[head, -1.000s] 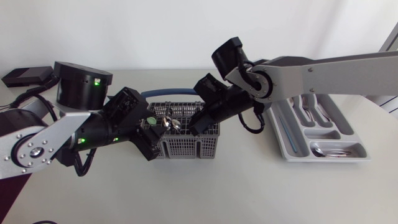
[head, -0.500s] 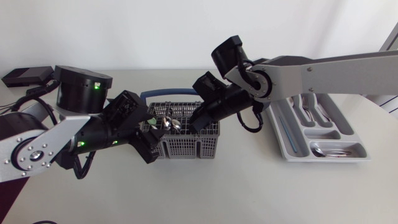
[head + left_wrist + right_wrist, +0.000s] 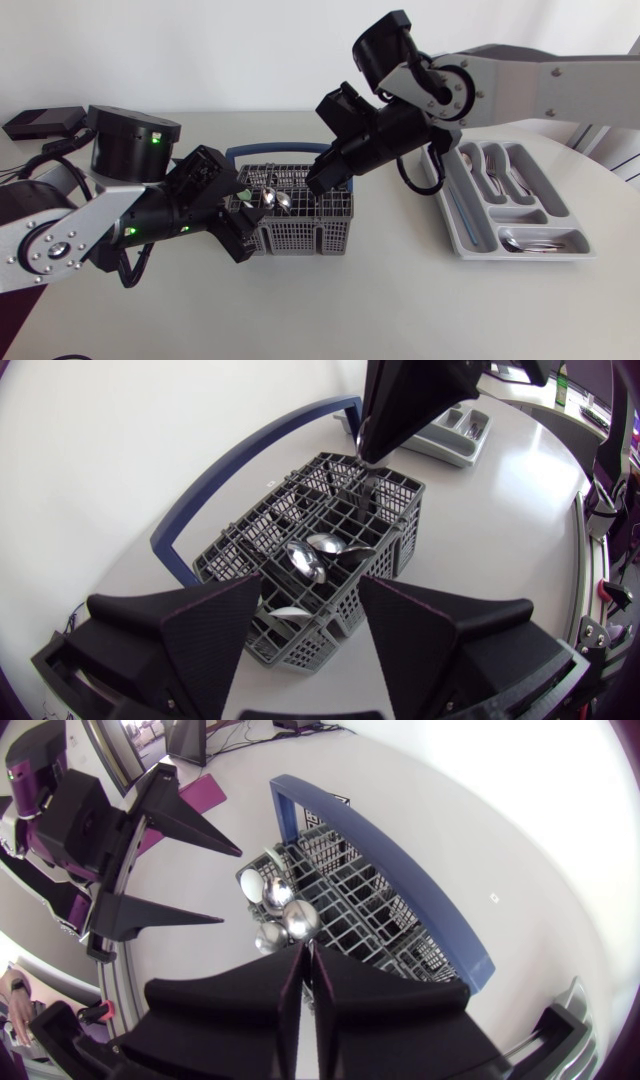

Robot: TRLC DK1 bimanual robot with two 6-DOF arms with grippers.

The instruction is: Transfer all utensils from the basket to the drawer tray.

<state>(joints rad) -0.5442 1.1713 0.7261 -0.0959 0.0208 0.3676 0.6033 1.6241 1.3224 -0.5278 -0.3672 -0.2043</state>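
Observation:
The grey mesh basket (image 3: 300,245) with a blue handle (image 3: 270,148) stands mid-table, spoons (image 3: 275,198) upright in its left part. My right gripper (image 3: 315,186) is over the basket's middle, shut on a thin utensil handle (image 3: 366,488) that runs down into a compartment. The right wrist view shows its tips (image 3: 305,952) pressed together above the spoon bowls (image 3: 285,915). My left gripper (image 3: 243,222) is open at the basket's left end; in its wrist view the basket (image 3: 400,540) lies just ahead of its fingers (image 3: 215,625). The drawer tray (image 3: 455,225) lies to the right.
The tray's compartments hold several spoons and forks (image 3: 500,180). A flat black device (image 3: 40,122) lies at the table's far left corner. Bare tabletop stretches in front of the basket and between basket and tray (image 3: 450,435).
My right gripper has closed over the basket, and the right arm has risen slightly. The left arm has barely moved.

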